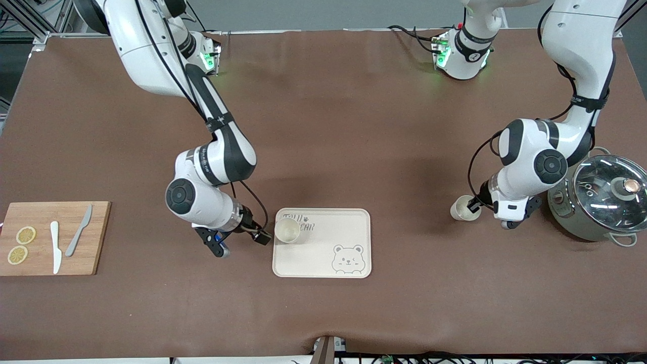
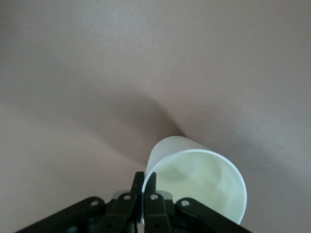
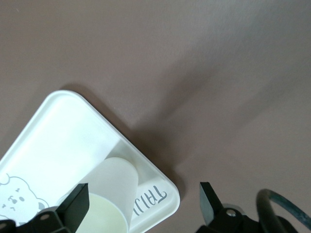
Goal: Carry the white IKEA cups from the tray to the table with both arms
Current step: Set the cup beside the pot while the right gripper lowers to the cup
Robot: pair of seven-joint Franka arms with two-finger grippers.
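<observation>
The bench (image 1: 354,126) is covered in brown, and its wide middle strip between the two arm bases lies bare.

One cup (image 1: 287,230) stands upright in the tray (image 1: 349,230), in the corner toward the right arm's end and away from the front camera, just beside the printed lettering. The rest of the tray floor is free, save for the bear print at the nearer corner. The right hand (image 1: 241,243) sits low beside that tray edge, its fingers (image 3: 77,206) spread wide apart and holding nothing. In the right wrist view the cup (image 3: 111,194) lies between them without touching either.

The second cup (image 1: 465,208) is toward the left arm's end, well apart from the tray. The left hand (image 2: 144,187) has pinched the cup's (image 2: 197,182) rim, one finger inside and one outside the wall. Whether its base touches the bench I cannot tell. The pot (image 1: 599,202) stands close by, toward the left arm's end, with the arm's wrist between pot and cup. Open brown surface runs from this cup to the tray.

At the right arm's end, near the bench edge, a board (image 1: 76,253) carries two knives (image 1: 55,246) and two lemon slices (image 1: 21,245), clear of both arms.
</observation>
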